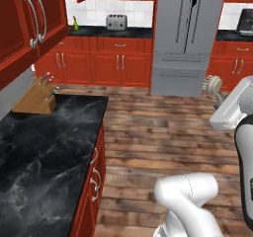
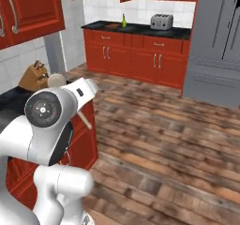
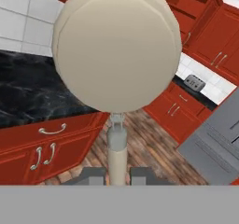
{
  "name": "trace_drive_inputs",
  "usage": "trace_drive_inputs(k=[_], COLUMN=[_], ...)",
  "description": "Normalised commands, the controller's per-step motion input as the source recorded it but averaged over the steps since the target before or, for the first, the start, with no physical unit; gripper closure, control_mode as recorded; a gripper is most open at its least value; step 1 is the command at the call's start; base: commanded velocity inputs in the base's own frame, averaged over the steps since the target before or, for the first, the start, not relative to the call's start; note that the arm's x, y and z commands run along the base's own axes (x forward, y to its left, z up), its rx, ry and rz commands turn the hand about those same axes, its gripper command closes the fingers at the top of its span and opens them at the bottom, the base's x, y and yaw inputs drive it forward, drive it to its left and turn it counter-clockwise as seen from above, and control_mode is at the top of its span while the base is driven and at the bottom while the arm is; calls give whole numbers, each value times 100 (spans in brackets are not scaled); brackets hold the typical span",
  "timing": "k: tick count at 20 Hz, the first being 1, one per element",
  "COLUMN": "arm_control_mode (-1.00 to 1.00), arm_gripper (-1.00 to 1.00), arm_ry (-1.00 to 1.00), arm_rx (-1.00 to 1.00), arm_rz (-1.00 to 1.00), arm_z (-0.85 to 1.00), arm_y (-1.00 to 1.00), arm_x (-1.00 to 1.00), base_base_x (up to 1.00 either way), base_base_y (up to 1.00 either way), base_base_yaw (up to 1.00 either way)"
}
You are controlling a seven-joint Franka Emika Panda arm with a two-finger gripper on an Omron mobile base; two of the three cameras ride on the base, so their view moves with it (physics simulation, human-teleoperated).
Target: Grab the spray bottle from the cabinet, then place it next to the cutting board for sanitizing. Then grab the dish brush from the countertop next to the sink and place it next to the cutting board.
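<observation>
**A:** Starting at the left, what do you see?

**B:** Red cabinet (image 1: pixel 27 21) doors with long curved grey handles hang at the upper left of the left base view. Below them a knife block (image 1: pixel 38 97) stands at the far end of the black veined tabletop (image 1: pixel 44 147), close to the wall. Red base cabinets (image 1: pixel 91 181) carry the slab.

**A:** And further in?

**B:** Across the wooden floor (image 1: pixel 158 132), a second tabletop along the back wall holds a small green bottle (image 1: pixel 75 23) and a toaster (image 1: pixel 116 21), well apart. I can't tell at that size if the bottle has a spray head. A grey fridge (image 1: pixel 183 38) stands right of them.

**A:** Where is the brush?

**B:** In the air, at the arm's end. In the left base view its round cream head (image 1: pixel 213 85) shows at the right edge, over the floor in front of the fridge. In the right base view the head (image 2: pixel 56 80) peeks out behind the white hand, near the knife block, and the pale handle (image 2: pixel 84 120) slants down below it.

**A:** The pincer?

**B:** Clenched on the brush (image 3: pixel 116 50) handle. In the hand view the pincer (image 3: pixel 117 174) has its two dark tips pressed against either side of the pale handle, and the brush head rises straight ahead, hiding much of the kitchen behind it.

**A:** What lies around it there?

**B:** Black tabletop and red drawers to the left, the toaster and fridge to the right.
</observation>
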Motion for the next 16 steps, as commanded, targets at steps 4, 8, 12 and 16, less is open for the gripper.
trace_drive_inputs(k=[4, 8, 12, 16], arm_control_mode=[100, 100, 100, 100], arm_gripper=[100, 100, 100, 100], arm_ry=[0, 0, 0, 0], arm_rx=[0, 0, 0, 0], arm_rz=[0, 0, 0, 0], arm_z=[0, 0, 0, 0], arm_y=[0, 0, 0, 0], arm_x=[0, 0, 0, 0], base_base_x=[100, 100, 100, 100], base_base_y=[0, 0, 0, -4], base_base_yaw=[11, 9, 11, 12])
